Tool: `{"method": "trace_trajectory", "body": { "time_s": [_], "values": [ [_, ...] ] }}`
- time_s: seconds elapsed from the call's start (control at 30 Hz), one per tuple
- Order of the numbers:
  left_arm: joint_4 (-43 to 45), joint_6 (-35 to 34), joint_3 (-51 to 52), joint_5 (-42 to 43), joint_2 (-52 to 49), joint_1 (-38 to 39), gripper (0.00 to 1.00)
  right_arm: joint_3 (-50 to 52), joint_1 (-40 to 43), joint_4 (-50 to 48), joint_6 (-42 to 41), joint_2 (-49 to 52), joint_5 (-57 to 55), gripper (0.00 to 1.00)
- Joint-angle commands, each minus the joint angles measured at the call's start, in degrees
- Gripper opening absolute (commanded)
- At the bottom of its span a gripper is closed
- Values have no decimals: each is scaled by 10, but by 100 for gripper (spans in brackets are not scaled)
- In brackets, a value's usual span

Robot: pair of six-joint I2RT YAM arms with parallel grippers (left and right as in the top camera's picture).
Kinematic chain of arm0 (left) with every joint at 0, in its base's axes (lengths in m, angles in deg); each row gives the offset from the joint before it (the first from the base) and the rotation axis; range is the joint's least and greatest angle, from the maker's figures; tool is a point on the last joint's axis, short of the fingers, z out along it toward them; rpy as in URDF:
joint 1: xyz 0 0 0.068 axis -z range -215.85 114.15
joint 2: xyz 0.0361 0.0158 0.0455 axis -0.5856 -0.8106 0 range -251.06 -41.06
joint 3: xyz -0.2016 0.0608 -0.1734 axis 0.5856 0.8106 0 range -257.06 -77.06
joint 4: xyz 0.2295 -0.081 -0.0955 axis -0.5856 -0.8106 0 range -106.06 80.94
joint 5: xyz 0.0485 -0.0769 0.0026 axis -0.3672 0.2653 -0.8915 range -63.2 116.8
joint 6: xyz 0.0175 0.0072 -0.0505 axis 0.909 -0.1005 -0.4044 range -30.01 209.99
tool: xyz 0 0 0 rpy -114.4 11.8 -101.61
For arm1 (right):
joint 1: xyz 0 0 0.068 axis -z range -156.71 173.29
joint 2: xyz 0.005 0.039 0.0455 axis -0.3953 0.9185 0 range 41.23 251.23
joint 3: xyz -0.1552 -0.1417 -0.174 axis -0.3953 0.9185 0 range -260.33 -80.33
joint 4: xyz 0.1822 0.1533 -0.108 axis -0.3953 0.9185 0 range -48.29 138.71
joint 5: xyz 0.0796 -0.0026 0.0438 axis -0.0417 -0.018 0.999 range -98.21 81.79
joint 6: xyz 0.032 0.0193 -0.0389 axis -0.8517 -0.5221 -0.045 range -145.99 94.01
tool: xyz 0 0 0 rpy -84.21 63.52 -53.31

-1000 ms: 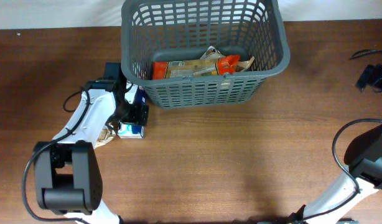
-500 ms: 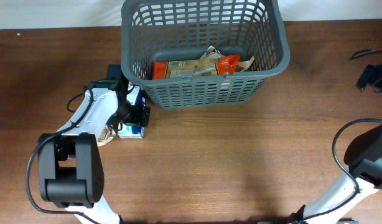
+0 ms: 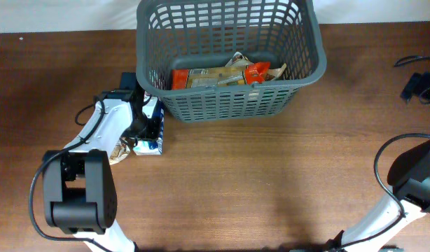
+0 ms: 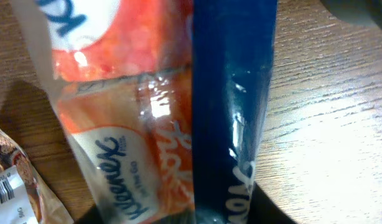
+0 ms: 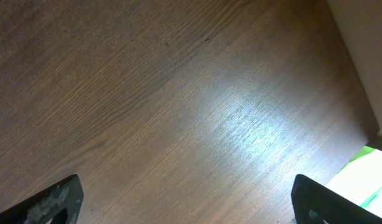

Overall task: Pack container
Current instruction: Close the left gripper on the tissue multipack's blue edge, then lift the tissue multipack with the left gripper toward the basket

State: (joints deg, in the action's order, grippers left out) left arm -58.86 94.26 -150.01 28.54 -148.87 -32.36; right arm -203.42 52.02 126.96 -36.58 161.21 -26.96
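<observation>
Container at the far middle of the surface, left arm at its corner.
The container (image 3: 229,105) stands upright at the far middle of the surface (image 3: 271,182), with food packets (image 3: 222,75) lying on its bottom. Just beside its near-left corner, the left end effector (image 3: 146,124) sits over a blue-and-orange Kleenex pack (image 4: 116,155); I cannot tell whether it grips the pack. A brown wrapper (image 3: 118,152) lies beside the pack. The right end effector (image 5: 185,202) is spread wide over bare wood, holding nothing.

Grey basket (image 3: 229,105) holding packets (image 3: 222,75), left claw (image 3: 151,128) just beside
</observation>
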Motion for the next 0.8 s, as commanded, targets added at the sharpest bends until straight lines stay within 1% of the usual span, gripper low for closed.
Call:
{"method": "trace_trajectory", "body": {
  "time_s": [0.0, 0.03, 0.23, 0.33, 0.5, 0.63, 0.77],
  "values": [
    [2, 3, 8, 8, -5, 1, 7, 3, 2, -1, -9, -3, 1, 99],
    [2, -1, 8, 8, -5, 1, 2, 3, 2, -1, -9, -3, 1, 99],
    [6, -20, 8, 7, -5, 1, 2, 3, 2, -1, -9, -3, 1, 99],
    [6, -29, 8, -7, -5, 0, 2, 3, 2, -1, -9, -3, 1, 99],
    [9, -50, 8, -5, -5, -19, 2, 3, 2, -1, -9, -3, 1, 99],
    [14, -50, 7, 14, -5, -42, 2, 3, 2, -1, -9, -3, 1, 99],
    [24, -50, 0, 58, -4, -68, 2, 3, 2, -1, -9, -3, 1, 99]
  ]
}}
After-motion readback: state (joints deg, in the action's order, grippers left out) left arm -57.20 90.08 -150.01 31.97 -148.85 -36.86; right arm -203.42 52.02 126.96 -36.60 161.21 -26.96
